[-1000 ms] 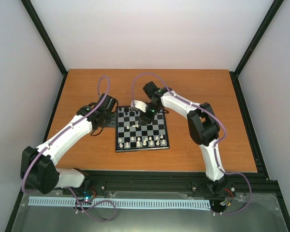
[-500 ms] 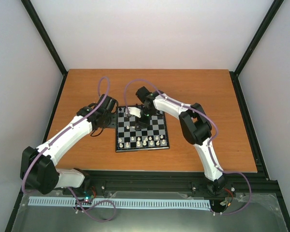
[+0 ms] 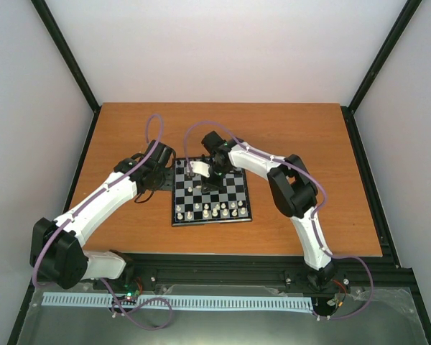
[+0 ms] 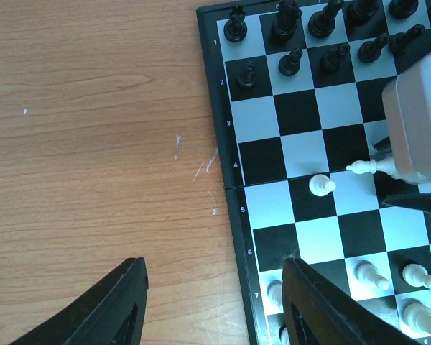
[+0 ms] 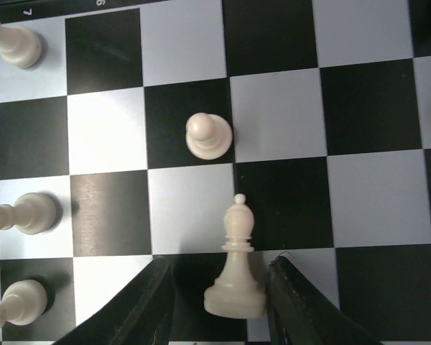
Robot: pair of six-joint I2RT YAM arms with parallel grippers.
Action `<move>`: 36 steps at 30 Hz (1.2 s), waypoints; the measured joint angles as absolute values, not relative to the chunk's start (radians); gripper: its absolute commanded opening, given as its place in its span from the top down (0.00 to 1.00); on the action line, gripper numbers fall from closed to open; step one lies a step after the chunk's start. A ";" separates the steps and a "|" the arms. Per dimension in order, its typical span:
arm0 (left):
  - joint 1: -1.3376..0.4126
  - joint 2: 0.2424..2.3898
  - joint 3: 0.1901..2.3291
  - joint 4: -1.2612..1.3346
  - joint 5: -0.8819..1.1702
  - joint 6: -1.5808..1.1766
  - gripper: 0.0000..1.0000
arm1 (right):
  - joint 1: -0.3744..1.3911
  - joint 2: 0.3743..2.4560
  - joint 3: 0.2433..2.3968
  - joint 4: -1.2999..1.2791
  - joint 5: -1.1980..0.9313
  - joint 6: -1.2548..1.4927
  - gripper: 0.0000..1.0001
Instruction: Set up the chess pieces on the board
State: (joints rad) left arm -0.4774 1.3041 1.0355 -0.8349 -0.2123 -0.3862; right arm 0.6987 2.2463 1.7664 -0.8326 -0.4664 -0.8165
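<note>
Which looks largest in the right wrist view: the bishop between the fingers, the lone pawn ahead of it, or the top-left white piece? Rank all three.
1. White bishop, nearest the camera, which inflates it.
2-3. Lone pawn and top-left white piece look alike; the latter is cropped, so unranked.

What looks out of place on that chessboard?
A cream-white bishop is tipped on its side in the middle of the board, between the right gripper's fingers. I cannot tell whether they grip it. A lone white pawn stands beside it, away from the white rows.
</note>
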 measured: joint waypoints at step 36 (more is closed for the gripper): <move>-0.475 1.184 0.887 -0.249 0.228 -0.755 0.49 | 0.616 1.755 1.471 -0.682 -0.617 -0.575 0.82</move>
